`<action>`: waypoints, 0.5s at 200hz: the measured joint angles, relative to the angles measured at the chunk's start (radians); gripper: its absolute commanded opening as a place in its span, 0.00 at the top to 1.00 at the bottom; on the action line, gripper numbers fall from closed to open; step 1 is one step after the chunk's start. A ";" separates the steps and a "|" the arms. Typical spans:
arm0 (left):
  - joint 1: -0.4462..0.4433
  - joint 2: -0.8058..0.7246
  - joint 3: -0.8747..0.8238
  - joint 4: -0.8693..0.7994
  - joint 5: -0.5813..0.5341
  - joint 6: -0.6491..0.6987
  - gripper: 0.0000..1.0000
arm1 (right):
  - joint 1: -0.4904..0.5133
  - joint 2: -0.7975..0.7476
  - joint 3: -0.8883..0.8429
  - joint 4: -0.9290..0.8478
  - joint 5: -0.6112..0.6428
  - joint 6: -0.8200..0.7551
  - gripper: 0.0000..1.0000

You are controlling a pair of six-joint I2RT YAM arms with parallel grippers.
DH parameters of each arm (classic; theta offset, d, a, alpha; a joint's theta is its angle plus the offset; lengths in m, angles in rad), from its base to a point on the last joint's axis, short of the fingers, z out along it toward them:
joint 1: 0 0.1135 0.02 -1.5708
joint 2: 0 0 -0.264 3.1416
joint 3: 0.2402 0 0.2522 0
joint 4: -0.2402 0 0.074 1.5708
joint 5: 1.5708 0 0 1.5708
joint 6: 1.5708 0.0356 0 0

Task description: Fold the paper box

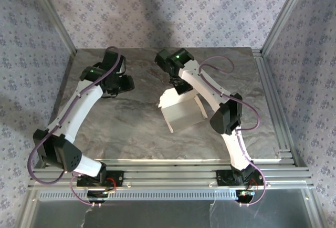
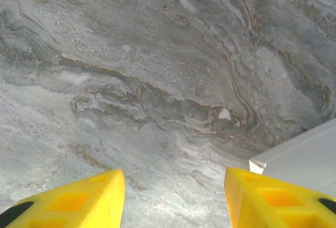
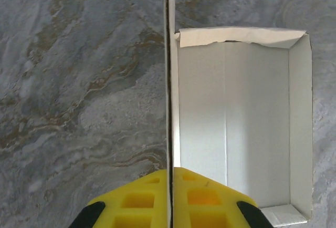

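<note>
The paper box (image 1: 182,113) lies on the table (image 1: 131,128), a little to the right of the middle, just in front of the right arm. In the right wrist view it already has the shape of an open tray (image 3: 252,123): the floor is flat, the wall on the right stands up, and the wall at the far end is raised but leans a little inward. At the near end I see a low strip, and I cannot tell if it is fully folded.

The right gripper (image 3: 169,196) is clenched on the box's left panel, which is seen edge-on as a thin line between the 2 yellow fingers (image 3: 210,199). This panel reaches further than the far wall, so I judge it is the lid or a long side flap, held upright.

The left gripper (image 2: 174,180) is released, with its fingers about half open and only table between them. It is near the left side of the table (image 1: 116,83), well apart from the box, and 1 corner of the box shows at the right edge of its wrist view (image 2: 307,154).

In my judgement, the task is more than half done. The walls are formed, but the box is open. What is left is probably to bring the held panel down over the tray and tuck it in.
</note>
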 measured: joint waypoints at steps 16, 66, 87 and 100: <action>0.000 -0.031 -0.031 -0.002 0.022 0.022 0.50 | -0.005 -0.008 -0.053 0.027 -0.018 0.029 0.94; -0.005 -0.076 -0.161 0.040 0.152 0.106 0.53 | 0.000 -0.117 -0.282 0.185 -0.007 0.000 0.58; -0.016 -0.076 -0.212 0.086 0.208 0.151 0.52 | 0.002 -0.193 -0.320 0.229 0.039 -0.092 0.44; -0.022 -0.076 -0.222 0.109 0.237 0.180 0.51 | 0.002 -0.265 -0.364 0.265 0.085 -0.185 0.37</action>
